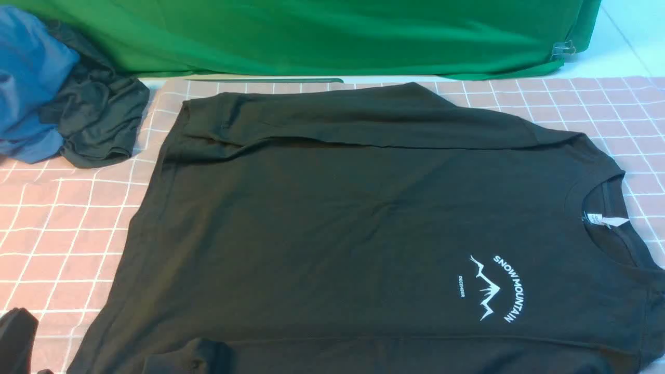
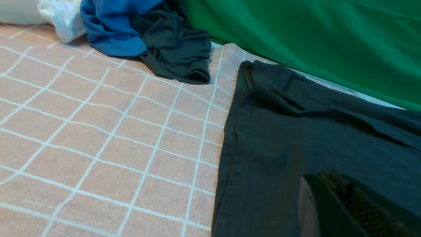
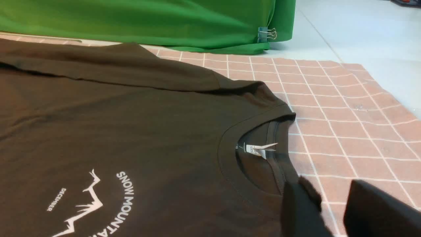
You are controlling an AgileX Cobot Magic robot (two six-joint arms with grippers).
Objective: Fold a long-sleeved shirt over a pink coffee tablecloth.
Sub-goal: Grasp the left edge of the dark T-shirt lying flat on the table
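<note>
Right claw [image 3: 329,194] hangs half-open, empty, by the collar [image 3: 230,131] of the long-sleeved shirt [image 1: 363,218]; my left claw [image 2: 338,200] is shut near its hem [image 2: 236,158].

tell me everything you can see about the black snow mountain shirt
The long-sleeved shirt is black, soft cotton-looking knit, crew neck with a white neck label and a white SNOW MOUNTAIN peak logo. It lies flat, front up, on the pink coffee tablecloth, collar toward the robot's right, far sleeve folded along its far edge.
</note>
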